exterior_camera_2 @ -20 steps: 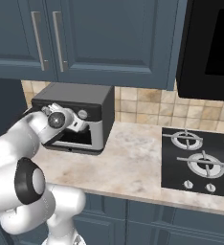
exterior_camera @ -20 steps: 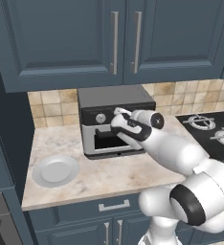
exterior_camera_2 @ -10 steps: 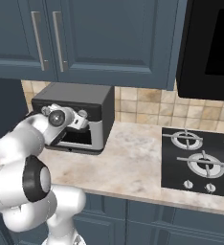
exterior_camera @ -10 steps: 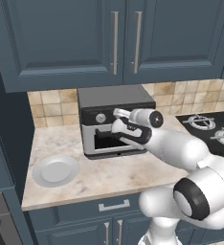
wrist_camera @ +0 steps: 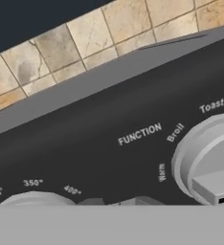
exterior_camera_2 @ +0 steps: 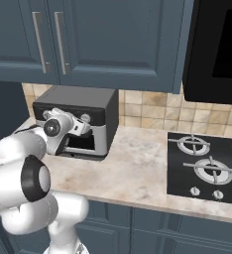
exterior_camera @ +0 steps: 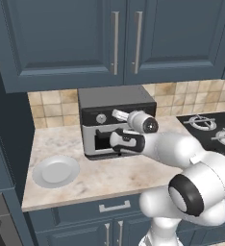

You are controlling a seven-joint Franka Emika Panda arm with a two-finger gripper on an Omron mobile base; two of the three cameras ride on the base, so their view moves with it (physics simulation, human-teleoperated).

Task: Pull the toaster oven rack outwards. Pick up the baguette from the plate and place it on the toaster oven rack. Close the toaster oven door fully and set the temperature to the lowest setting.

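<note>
- Two silver knobs show on the black control strip [wrist_camera: 109, 124] in my hand view: the function knob [wrist_camera: 207, 158] at right, and the top of the temperature knob [wrist_camera: 35, 197] at lower left.
- My gripper [exterior_camera: 115, 114] sits pressed up to the toaster oven [exterior_camera: 115, 120] control strip, jaws fully closed, nothing visibly held.
- The toaster oven stands on the counter [exterior_camera: 109, 175] against the tiled wall.
- The plate [exterior_camera: 56, 171] lies bare, left of the oven.
</note>
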